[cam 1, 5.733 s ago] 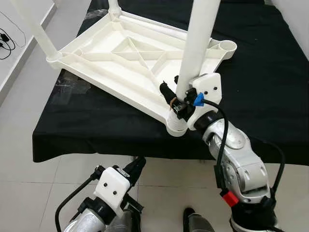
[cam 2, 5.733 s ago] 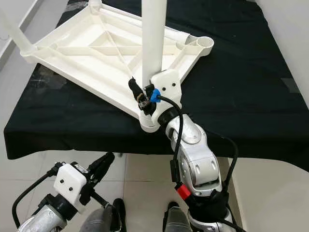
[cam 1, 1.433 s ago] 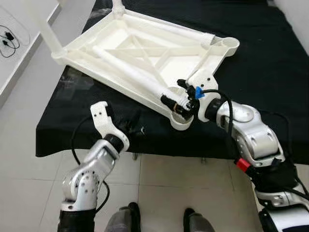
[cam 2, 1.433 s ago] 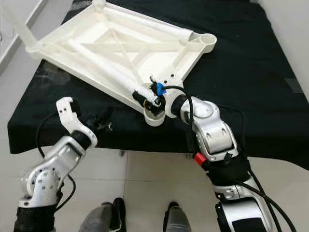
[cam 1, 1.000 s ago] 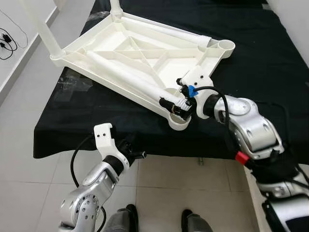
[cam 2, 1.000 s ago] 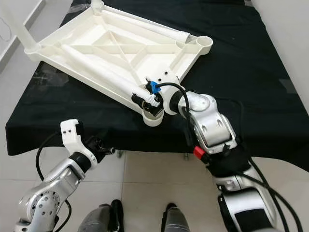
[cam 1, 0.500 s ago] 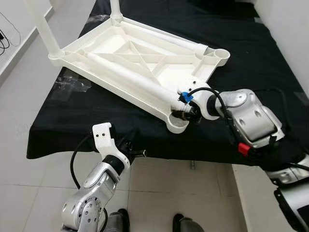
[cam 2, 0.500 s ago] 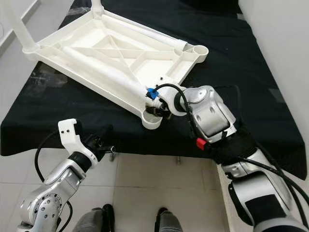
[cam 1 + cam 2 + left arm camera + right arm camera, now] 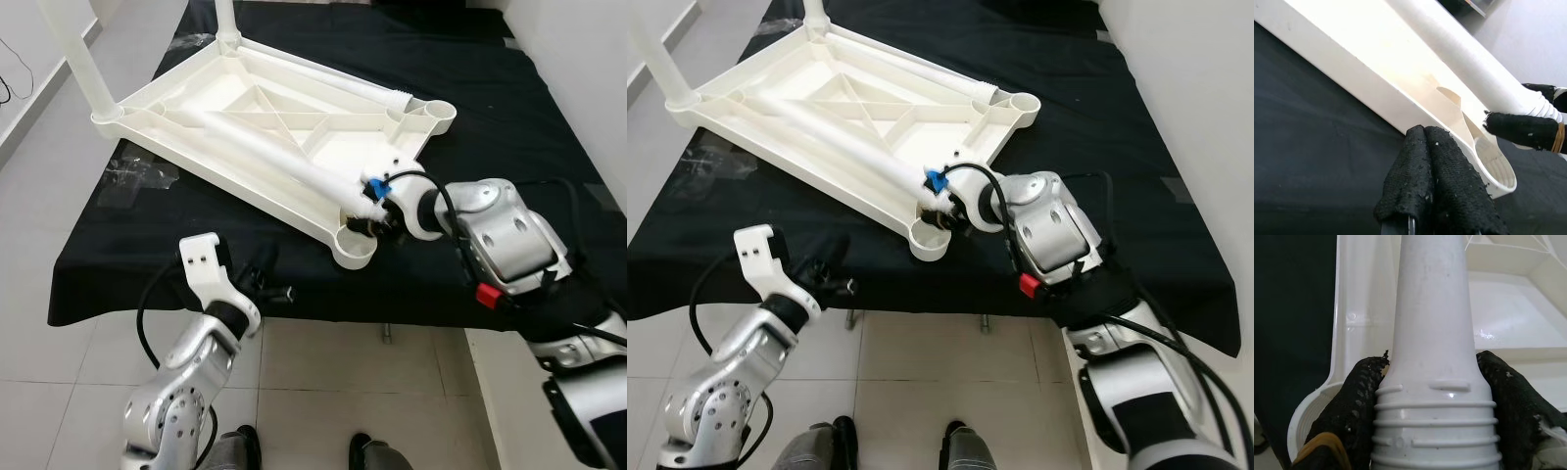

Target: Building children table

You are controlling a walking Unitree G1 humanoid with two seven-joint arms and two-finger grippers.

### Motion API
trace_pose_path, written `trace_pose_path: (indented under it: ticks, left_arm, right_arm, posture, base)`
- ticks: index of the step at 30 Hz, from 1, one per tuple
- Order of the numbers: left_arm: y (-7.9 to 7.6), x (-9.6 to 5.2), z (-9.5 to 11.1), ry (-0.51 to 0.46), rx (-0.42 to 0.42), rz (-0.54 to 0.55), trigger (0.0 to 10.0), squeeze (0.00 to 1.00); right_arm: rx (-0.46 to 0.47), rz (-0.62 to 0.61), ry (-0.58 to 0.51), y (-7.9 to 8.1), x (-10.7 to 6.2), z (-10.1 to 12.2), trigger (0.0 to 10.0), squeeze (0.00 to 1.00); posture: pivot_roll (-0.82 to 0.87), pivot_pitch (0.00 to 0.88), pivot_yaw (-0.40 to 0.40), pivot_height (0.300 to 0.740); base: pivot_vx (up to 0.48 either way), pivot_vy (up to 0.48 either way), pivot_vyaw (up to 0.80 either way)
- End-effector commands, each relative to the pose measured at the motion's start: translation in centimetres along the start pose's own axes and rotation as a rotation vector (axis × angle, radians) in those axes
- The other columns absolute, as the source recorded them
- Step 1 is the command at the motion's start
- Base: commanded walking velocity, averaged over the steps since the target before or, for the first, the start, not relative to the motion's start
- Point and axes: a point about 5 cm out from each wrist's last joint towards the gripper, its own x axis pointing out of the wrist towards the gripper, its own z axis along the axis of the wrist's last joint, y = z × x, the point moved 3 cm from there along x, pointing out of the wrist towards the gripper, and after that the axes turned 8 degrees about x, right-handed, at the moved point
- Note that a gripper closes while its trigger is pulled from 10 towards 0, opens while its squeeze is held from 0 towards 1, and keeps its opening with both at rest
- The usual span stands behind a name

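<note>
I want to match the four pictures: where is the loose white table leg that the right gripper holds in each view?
Left eye: table leg lying across the upturned tabletop.
Right eye: same.
Left wrist: upper right.
Right wrist: centre.
Shared landmark: the empty corner socket.

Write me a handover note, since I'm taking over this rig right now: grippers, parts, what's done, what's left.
Right gripper: shut on the threaded end of a loose white table leg, which lies across the upturned tabletop.
Left gripper: shut and empty, at the near edge of the black cloth, below the tabletop's rim.
Done: two legs stand in the far corner sockets.
Left: the near corner socket and the right corner socket are empty. Likely next: stand the held leg upright into the near one.
</note>
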Motion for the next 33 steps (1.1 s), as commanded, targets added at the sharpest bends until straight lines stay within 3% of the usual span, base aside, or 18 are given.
trace_pose_path:
  ticks: [1,4,5,6,10,13,15,16,19,22,33]
  left_arm:
    - [0.2,0.5,1.2,-0.037,-0.043,0.006,10.0,0.0]
    - [0.4,1.0,2.6,-0.077,-0.067,-0.001,10.0,0.0]
    - [0.8,2.1,5.1,-0.153,-0.146,-0.013,10.0,0.0]
    - [0.8,2.1,5.1,-0.153,-0.146,-0.013,10.0,0.0]
    - [1.1,3.9,8.3,-0.233,-0.3,-0.046,10.0,0.0]
    - [0.6,4.7,9.9,-0.267,-0.349,-0.09,10.0,0.0]
    - [0.6,4.7,9.9,-0.267,-0.349,-0.09,10.0,0.0]
    - [0.1,5.0,11.0,-0.3,-0.358,-0.129,10.0,1.0]
    - [-1.9,5.6,13.1,-0.326,-0.366,-0.265,10.0,1.0]
    - [-2.4,5.8,13.7,-0.315,-0.372,-0.3,10.0,1.0]
    - [-1.2,6.2,15.0,-0.313,-0.379,-0.275,10.0,1.0]
  right_arm:
    - [0.102,-0.038,-0.152,-1.0,-0.5,2.0,0.0,0.0]
    - [0.186,-0.055,-0.234,-1.5,-0.8,2.7,0.0,0.0]
    - [0.285,-0.074,-0.381,-1.9,-1.3,3.4,0.0,0.0]
    - [0.285,-0.074,-0.381,-1.9,-1.3,3.4,0.0,0.0]
    - [0.339,-0.013,-0.558,-0.6,-2.1,4.1,0.0,0.0]
    - [0.321,0.039,-0.586,0.8,-2.1,4.1,0.0,0.0]
    - [0.321,0.039,-0.586,0.8,-2.1,4.1,0.0,0.0]
    - [0.292,0.053,-0.588,1.5,-2.1,4.0,0.0,0.0]
    - [0.253,0.056,-0.59,2.3,-1.8,3.8,0.0,0.0]
    - [0.251,0.039,-0.614,2.2,-1.9,3.9,0.0,0.0]
    - [0.179,0.011,-0.734,2.4,-2.8,4.5,0.0,0.0]
  posture:
    - [-0.06,0.232,-0.026,0.74]
    - [-0.06,0.232,-0.015,0.74]
    - [-0.05,0.224,0.004,0.74]
    - [-0.05,0.224,0.004,0.74]
    - [-0.04,0.227,0.016,0.74]
    - [-0.04,0.228,0.026,0.74]
    - [-0.04,0.228,0.026,0.74]
    - [-0.04,0.228,0.033,0.74]
    - [-0.03,0.226,0.044,0.74]
    - [-0.03,0.223,0.05,0.74]
    - [-0.01,0.223,0.064,0.74]
  base:
    - [0.0,0.0,0.0]
    - [0.0,0.0,0.0]
    - [0.0,0.0,0.0]
    - [0.0,0.0,0.0]
    - [0.0,0.0,0.0]
    - [0.0,0.0,0.0]
    - [0.0,0.0,0.0]
    - [0.0,0.0,0.0]
    - [0.0,0.0,0.0]
    - [0.0,0.0,0.0]
    - [0.0,0.0,0.0]
